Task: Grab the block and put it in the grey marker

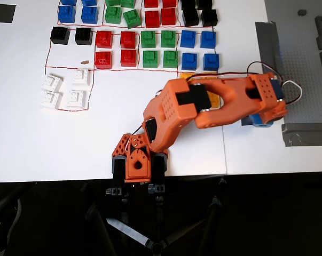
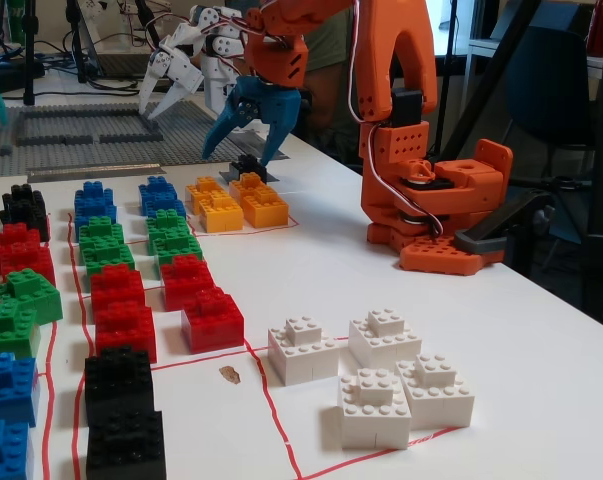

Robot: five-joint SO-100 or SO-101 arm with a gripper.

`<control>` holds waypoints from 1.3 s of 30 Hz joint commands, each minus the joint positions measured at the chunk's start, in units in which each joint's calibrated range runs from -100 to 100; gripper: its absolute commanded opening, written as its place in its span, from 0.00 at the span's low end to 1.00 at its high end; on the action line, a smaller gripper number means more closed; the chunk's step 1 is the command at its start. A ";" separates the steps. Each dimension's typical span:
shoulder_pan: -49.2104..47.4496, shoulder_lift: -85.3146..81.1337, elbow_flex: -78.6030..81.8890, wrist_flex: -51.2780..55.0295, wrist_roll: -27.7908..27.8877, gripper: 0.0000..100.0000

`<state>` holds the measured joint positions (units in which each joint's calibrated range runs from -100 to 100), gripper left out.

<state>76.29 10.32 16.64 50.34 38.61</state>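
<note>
In the fixed view a small black block (image 2: 247,166) sits on the white table near its far edge, just beyond the orange bricks (image 2: 236,205). My gripper (image 2: 239,152) hangs right above it with its blue fingers (image 2: 224,128) spread wide on either side, holding nothing. Whether the fingertips touch the block I cannot tell. A dark patch shows under the block; I cannot make out the grey marker clearly. In the overhead view my gripper (image 1: 138,173) is at the right and its orange body hides both the block and the marker.
Rows of black (image 1: 71,35), red (image 1: 115,48), green (image 1: 159,48) and blue (image 1: 199,49) bricks lie inside red lines, with white bricks (image 1: 64,89) beside them. My arm's base (image 2: 436,210) stands at the right. A white arm (image 2: 181,60) hangs over a grey baseplate (image 2: 81,130).
</note>
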 commanded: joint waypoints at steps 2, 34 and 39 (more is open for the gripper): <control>1.49 -4.53 -5.15 -1.10 0.93 0.39; -30.62 -25.69 -12.60 33.42 -18.17 0.03; -43.60 -23.36 -16.05 39.87 -26.37 0.02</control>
<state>39.23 -7.44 6.65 88.15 16.34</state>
